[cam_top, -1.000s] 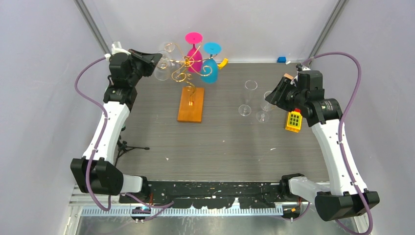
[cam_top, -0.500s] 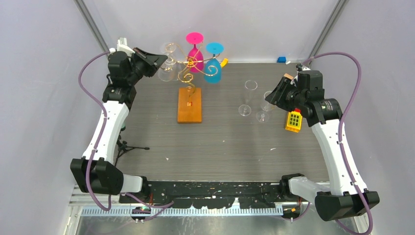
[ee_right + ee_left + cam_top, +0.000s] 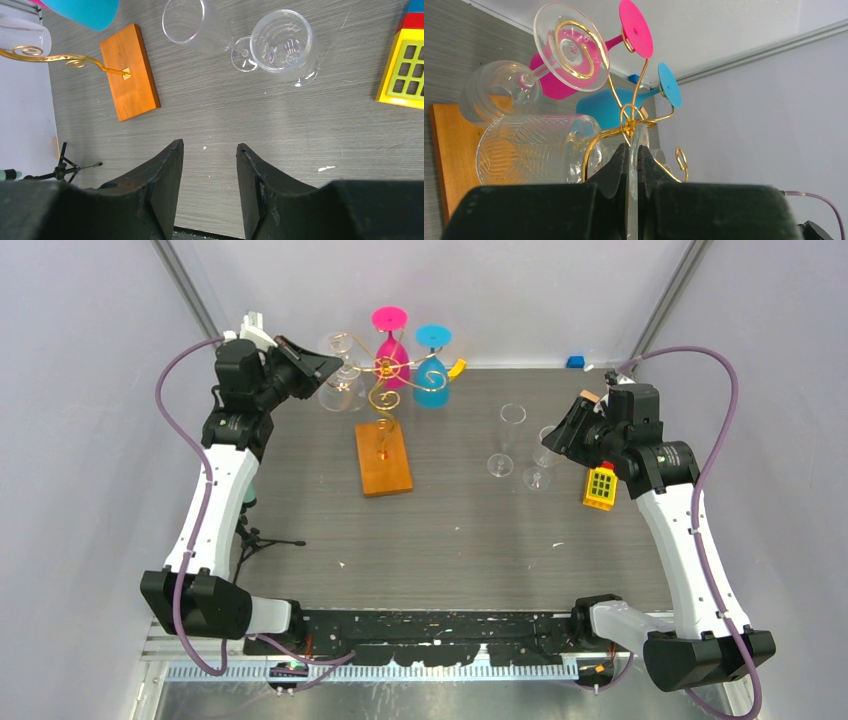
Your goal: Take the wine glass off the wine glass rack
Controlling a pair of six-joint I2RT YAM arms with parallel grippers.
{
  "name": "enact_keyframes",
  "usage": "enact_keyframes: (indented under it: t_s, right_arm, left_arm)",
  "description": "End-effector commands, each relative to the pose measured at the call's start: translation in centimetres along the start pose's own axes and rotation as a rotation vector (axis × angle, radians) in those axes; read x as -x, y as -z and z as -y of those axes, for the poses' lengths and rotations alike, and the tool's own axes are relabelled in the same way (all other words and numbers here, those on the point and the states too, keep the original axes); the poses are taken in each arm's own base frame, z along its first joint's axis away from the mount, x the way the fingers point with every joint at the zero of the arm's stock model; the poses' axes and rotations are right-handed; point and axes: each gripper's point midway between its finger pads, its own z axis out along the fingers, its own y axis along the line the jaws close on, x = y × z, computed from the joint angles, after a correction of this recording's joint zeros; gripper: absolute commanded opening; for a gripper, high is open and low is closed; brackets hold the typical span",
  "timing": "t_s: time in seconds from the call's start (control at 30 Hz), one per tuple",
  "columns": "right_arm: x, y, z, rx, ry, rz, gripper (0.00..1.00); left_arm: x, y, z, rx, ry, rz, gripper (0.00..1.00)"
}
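- The wine glass (image 3: 531, 150), clear with a cut pattern, hangs upside down at the rack's edge nearest the left arm. Its bowl is over the orange base and a gold arm curves across its stem.
- Compared with a second ago, the wine glass rack (image 3: 383, 458) has turned on the tabletop (image 3: 470, 540). The far end of its base has swung toward the left arm, and the gold spirals and hanging glasses have shifted the same way.
- The left claw (image 3: 634, 150) has moved a little to the front and in toward the rack. It is pressed together on the thin foot of the wine glass, which shows edge-on between the two black fingers (image 3: 616, 165).
- From the claw, the bowl hangs down toward the tabletop, and the claw sits on the outer side of the rack, away from the base.
- A second clear glass (image 3: 499, 92) hangs just above the held one, its foot resting on a gold spiral.
- A pink glass (image 3: 392, 350) and a blue glass (image 3: 432, 385) hang upside down on the far side of the rack.
- On the rack's right-arm side, well apart from it, a tall flute (image 3: 510, 435) and a shorter clear glass (image 3: 542, 455) stand upright on the tabletop.
- The right claw (image 3: 210, 146) is past those two glasses from the rack, in the same place as a second ago. Its fingers are apart with nothing between them.
- A yellow block (image 3: 600, 485) with a grid of dark squares lies farthest from the rack on that side. Any lettering on it is too small to read.
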Motion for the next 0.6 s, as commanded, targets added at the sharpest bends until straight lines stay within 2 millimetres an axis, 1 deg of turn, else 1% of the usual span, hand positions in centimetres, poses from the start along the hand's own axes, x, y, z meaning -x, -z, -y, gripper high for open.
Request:
enact_keyframes:
  t_s: [0.0, 0.13, 0.2, 0.43, 0.57]
  right_arm:
    - [0.8, 0.8, -0.6, 0.031, 0.007, 0.047, 0.49]
    - [0.8, 0.8, -0.6, 0.032, 0.007, 0.049, 0.49]
    - [0.8, 0.8, -0.6, 0.032, 0.006, 0.048, 0.49]
    - [0.8, 0.7, -0.6, 0.031, 0.006, 0.046, 0.49]
    - [0.7, 0.6, -0.5, 0.030, 0.003, 0.041, 0.49]
  left_arm:
    - [1.9, 2.2, 4.8, -0.127, -0.054, 0.053, 0.00]
    - [2.2, 1.7, 4.5, -0.113, -0.036, 0.065, 0.00]
    - [2.3, 1.5, 4.6, -0.121, -0.033, 0.064, 0.00]
    - [1.0, 1.6, 3.8, -0.107, -0.020, 0.010, 0.00]
    - [0.5, 2.3, 4.3, -0.122, -0.027, -0.006, 0.00]
